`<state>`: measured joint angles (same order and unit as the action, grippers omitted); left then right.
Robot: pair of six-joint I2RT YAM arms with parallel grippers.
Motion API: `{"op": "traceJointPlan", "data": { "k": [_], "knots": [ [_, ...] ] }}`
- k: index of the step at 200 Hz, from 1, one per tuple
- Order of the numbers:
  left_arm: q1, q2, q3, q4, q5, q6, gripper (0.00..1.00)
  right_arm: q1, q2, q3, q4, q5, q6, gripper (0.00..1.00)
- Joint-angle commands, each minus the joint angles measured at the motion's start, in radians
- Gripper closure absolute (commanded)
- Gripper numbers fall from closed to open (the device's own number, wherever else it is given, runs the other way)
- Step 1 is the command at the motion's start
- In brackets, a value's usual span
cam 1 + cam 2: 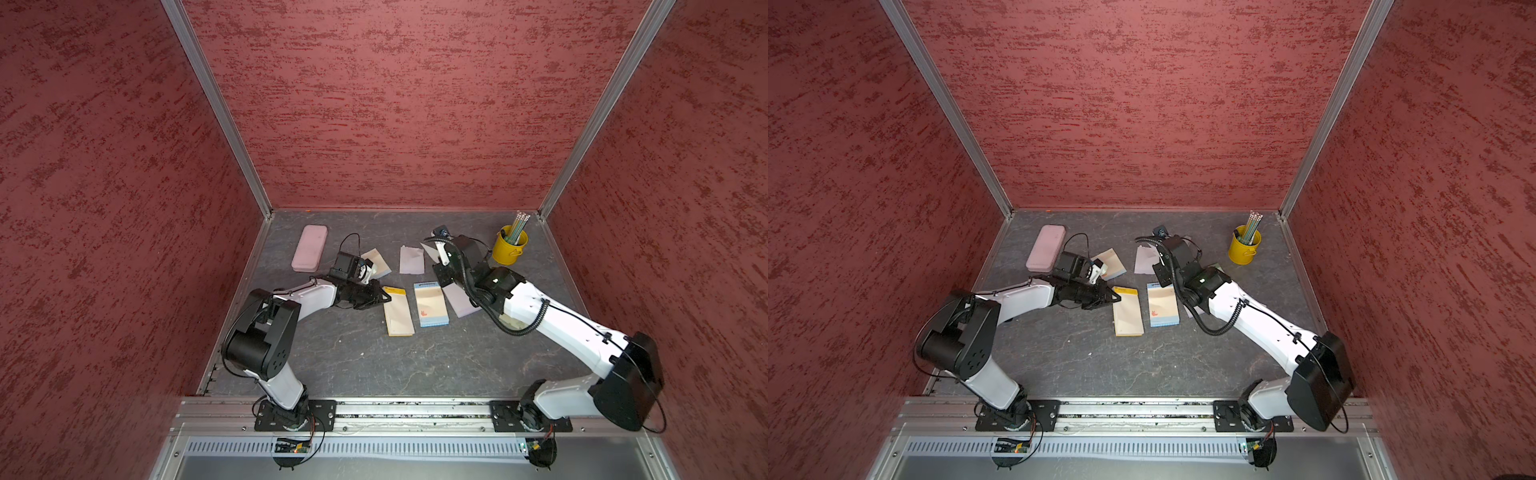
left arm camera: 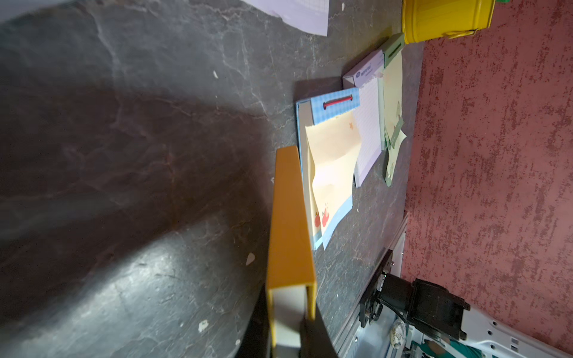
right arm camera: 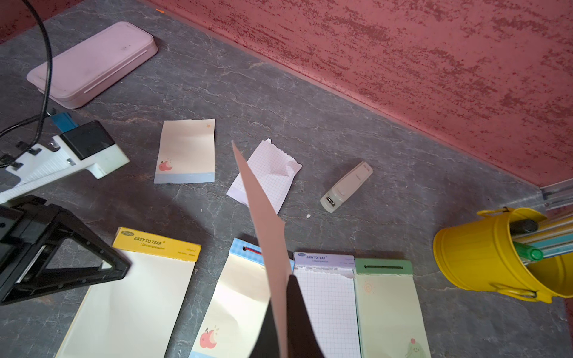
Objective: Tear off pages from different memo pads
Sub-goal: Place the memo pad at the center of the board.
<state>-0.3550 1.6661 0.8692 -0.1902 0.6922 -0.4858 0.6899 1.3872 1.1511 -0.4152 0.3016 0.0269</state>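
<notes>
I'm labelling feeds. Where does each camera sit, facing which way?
Top views: high over the base rail, looking down at the table; left arm, right arm show.
Left wrist: skims along the yellow pad; left gripper clamps it.
Right wrist: faces the back wall; right gripper holds a cream page.
Wrist views share the yellow bucket.

Both top views look steeply down — wrist cameras, close, share the memo pads (image 3: 130, 303).

White arms (image 1: 316, 293) — black joints (image 1: 253, 345), cables (image 1: 515, 332)
</notes>
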Motion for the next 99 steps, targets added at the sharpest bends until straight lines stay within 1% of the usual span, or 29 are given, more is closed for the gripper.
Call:
{"op": "traceJointPlan", "data": {
  "k": [1,6,17,33,48,57,69,86,99],
  "knots": [
    [-0.008,0.009,0.017,0.004,-0.088,0.021,1.00,-0.003,-0.036,-0.021,0.005,-0.010,0.024,1.00],
    [-0.009,0.004,0.015,0.000,-0.097,0.022,1.00,-0.003,-0.037,-0.024,0.006,-0.010,0.024,1.00],
    [-0.014,-0.009,0.014,-0.019,-0.124,0.036,0.87,-0.003,-0.033,-0.032,0.015,-0.016,0.027,1.00],
    [-0.014,-0.038,0.015,-0.072,-0.194,0.061,0.70,-0.003,-0.019,-0.040,0.027,-0.031,0.043,1.00],
    [-0.005,-0.084,0.006,-0.105,-0.242,0.078,0.57,-0.003,-0.004,-0.047,0.034,-0.038,0.059,1.00],
    [0.006,-0.119,-0.003,-0.121,-0.264,0.087,0.52,0.001,0.007,-0.052,0.040,-0.032,0.073,1.00],
    [0.034,-0.170,-0.020,-0.130,-0.278,0.088,0.48,0.017,0.028,-0.058,0.049,-0.024,0.083,1.00],
    [0.091,-0.261,-0.054,-0.135,-0.299,0.068,0.47,0.051,0.061,-0.048,0.053,0.012,0.103,1.00],
    [0.133,-0.339,-0.085,-0.141,-0.334,0.048,0.46,0.085,0.125,-0.037,0.074,0.009,0.130,1.00]
  ]
}}
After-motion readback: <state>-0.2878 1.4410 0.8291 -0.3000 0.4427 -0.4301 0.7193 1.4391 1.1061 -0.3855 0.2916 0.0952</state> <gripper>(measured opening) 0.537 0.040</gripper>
